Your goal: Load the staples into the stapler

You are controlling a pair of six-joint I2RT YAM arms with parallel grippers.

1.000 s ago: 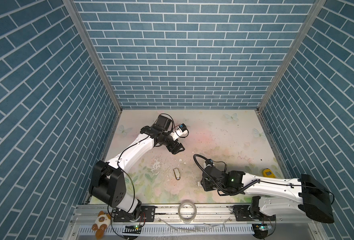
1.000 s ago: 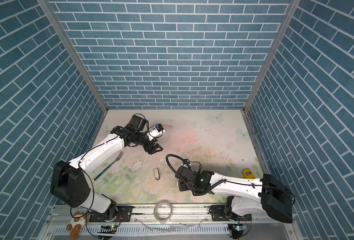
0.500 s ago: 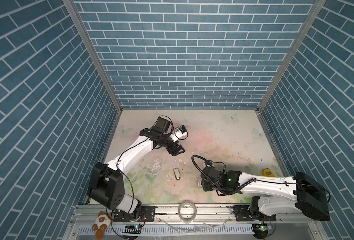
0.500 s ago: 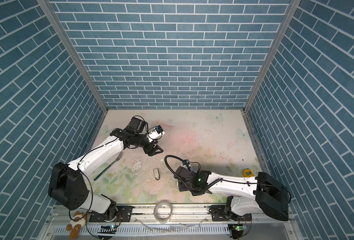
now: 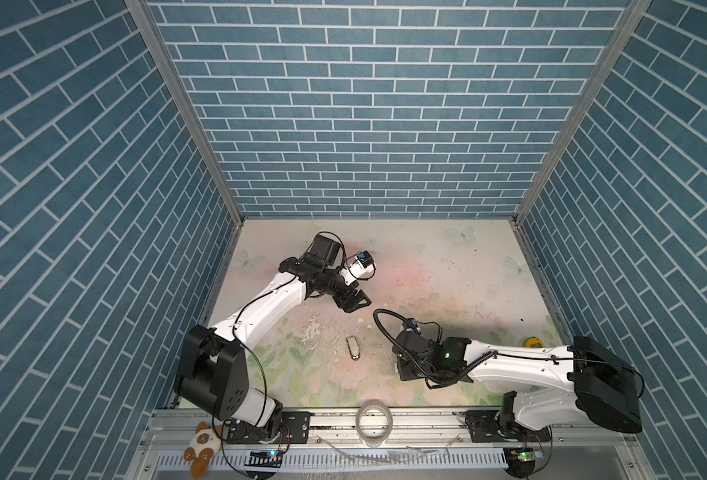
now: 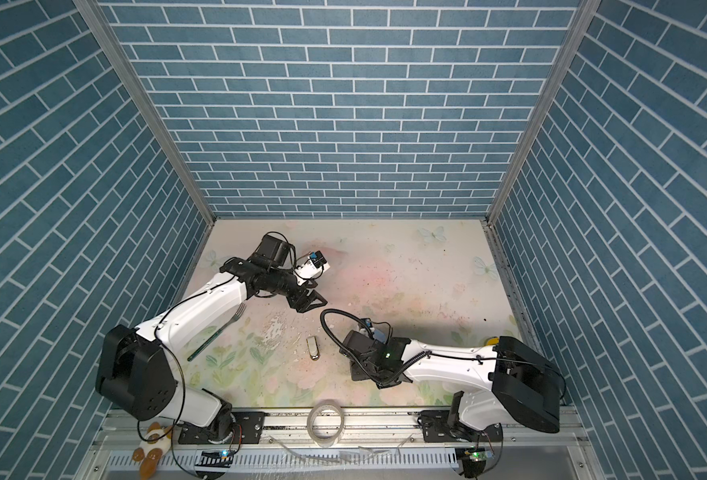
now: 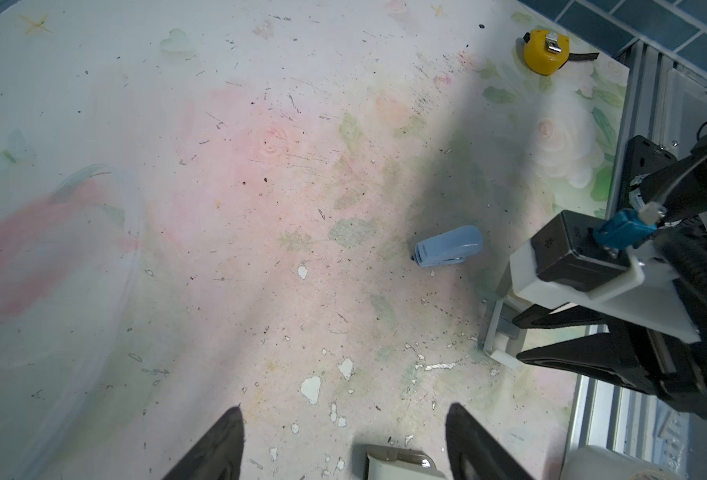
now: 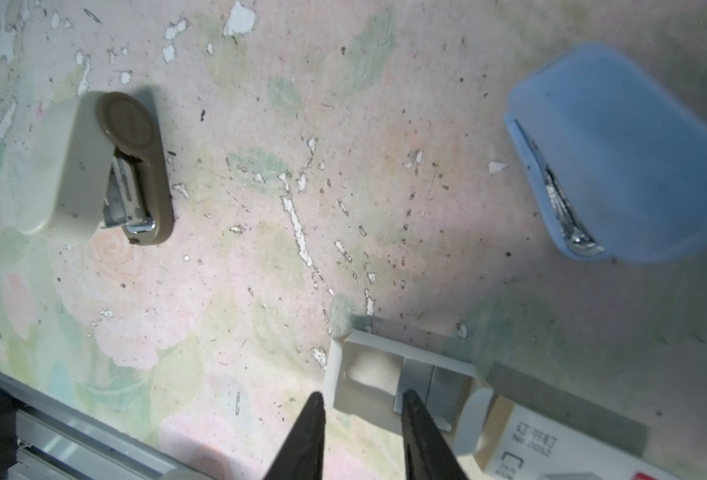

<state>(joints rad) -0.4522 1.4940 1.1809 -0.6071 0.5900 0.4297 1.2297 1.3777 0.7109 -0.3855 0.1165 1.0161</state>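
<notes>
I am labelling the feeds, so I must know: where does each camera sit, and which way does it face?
Top views: high above the arms' bases, looking down on the table; left arm and right arm show.
Left wrist: on that arm, facing the blue stapler; open left gripper shows.
Right wrist: low over the staples; right gripper shows.
Shared: both wrist views show the blue stapler and beige stapler.

Staples box (image 8: pixel 530 451) partly beyond frame edge
</notes>
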